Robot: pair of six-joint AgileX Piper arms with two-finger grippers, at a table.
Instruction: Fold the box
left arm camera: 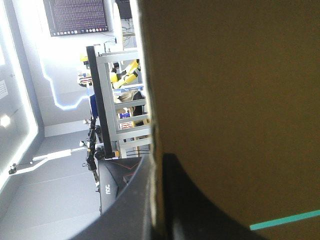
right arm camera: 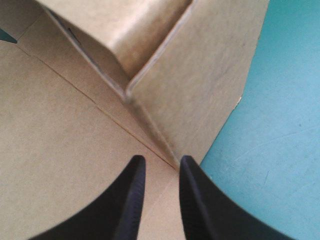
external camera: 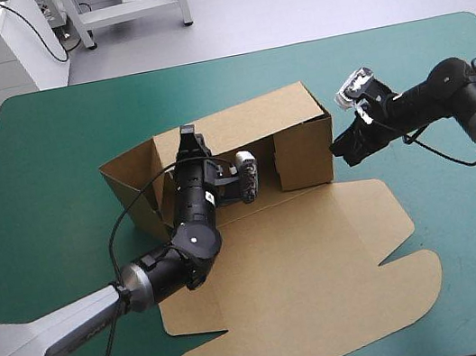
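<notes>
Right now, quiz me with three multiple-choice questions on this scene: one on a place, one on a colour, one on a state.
1. Where are the right arm's fingers relative to the box?
A. deep inside it
B. beyond its left end
C. at its right end

2. What colour is the table cover?
A. red
B. teal-green
C. white

3. What are the left arm's fingers doing?
A. shut on a raised wall of the box
B. hanging wide open above the table
C. holding a T-shirt

Answers: 1 C, the high view shows them at the right end wall. 2 B, teal-green shows all round the brown board. 3 A, the left wrist view shows the board's edge between them.
</notes>
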